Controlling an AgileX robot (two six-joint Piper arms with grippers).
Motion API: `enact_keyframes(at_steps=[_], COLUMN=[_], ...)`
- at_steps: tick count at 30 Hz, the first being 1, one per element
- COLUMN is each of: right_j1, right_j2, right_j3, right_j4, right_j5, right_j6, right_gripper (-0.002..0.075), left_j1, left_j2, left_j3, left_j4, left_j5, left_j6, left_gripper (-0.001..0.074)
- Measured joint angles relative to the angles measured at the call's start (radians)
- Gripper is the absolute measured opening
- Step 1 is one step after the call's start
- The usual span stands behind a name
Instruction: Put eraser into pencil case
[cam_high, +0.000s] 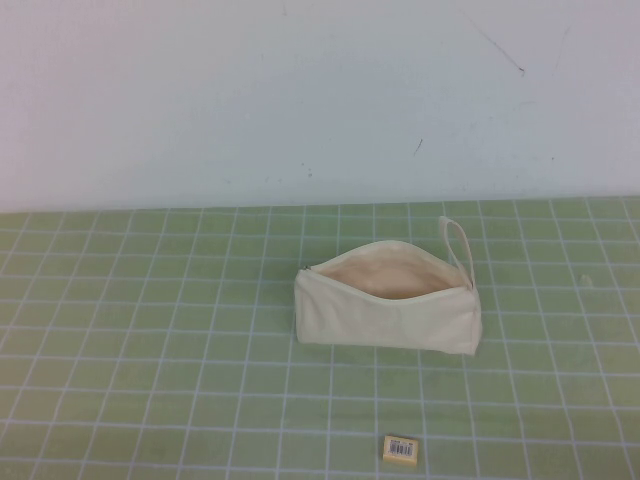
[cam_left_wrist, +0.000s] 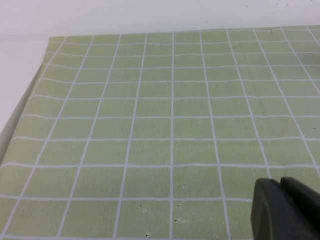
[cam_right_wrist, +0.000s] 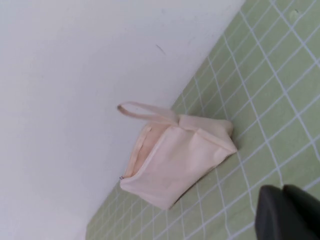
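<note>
The pencil case (cam_high: 388, 308) is a cream-white fabric pouch standing on the green grid mat, its zipper open and beige lining showing, with a thin loop strap (cam_high: 458, 238) at its right end. It also shows in the right wrist view (cam_right_wrist: 175, 161). The eraser (cam_high: 400, 448) is a tiny yellowish block with a white barcode label, lying on the mat near the front edge, in front of the pouch. Neither arm shows in the high view. My left gripper (cam_left_wrist: 280, 184) is shut over bare mat. My right gripper (cam_right_wrist: 281, 189) is shut, some way off the pouch.
The green grid mat (cam_high: 150, 330) covers the table up to a white wall (cam_high: 300, 90) at the back. In the left wrist view the mat's edge (cam_left_wrist: 25, 105) meets a white surface.
</note>
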Motion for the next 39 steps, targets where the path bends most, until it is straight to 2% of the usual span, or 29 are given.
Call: enact_keyframes(at_steps=[4,8,10,15,20,23,27,30,34,39], right_j1=[0.000,0.000,0.000,0.000,0.000,0.004,0.045,0.121,0.289,0.535], right_j2=[0.000,0.000,0.000,0.099,0.351,0.507,0.697,0.825,0.995,1.195], right_j3=[0.000,0.000,-0.028,-0.221,-0.519,-0.711,-0.888,-0.991,-1.072,-1.115], right_j4=[0.011,-0.012,-0.014,-0.022,-0.085,-0.122,-0.180,-0.245,-0.390,-0.635], right_j5=[-0.008,-0.034,0.009,0.211,0.508,0.666,0.787,0.853,0.888,0.870], right_j6=[-0.116,-0.351,-0.474,-0.798,-1.221,-1.383,-1.494,-1.535,-1.496,-1.319], right_gripper=[-0.0001,-0.0001,-0.0001,-0.0001,-0.0001,-0.0001,-0.0001,-0.0001,-0.0001,-0.0001], left_j1=[0.000,0.000,0.000,0.000,0.000,0.000,0.000,0.000,0.000,0.000], left_j2=[0.000,0.000,0.000,0.000,0.000,0.000,0.000,0.000,0.000,0.000], left_j3=[0.000,0.000,0.000,0.000,0.000,0.000,0.000,0.000,0.000,0.000], left_j4=[0.000,0.000,0.000,0.000,0.000,0.000,0.000,0.000,0.000,0.000], left_j5=[0.000,0.000,0.000,0.000,0.000,0.000,0.000,0.000,0.000,0.000], left_j6=[0.000,0.000,0.000,0.000,0.000,0.000,0.000,0.000,0.000,0.000], left_gripper=[-0.0001,-0.0001,-0.0001,-0.0001,-0.0001,-0.0001,-0.0001,-0.0001,-0.0001,-0.0001])
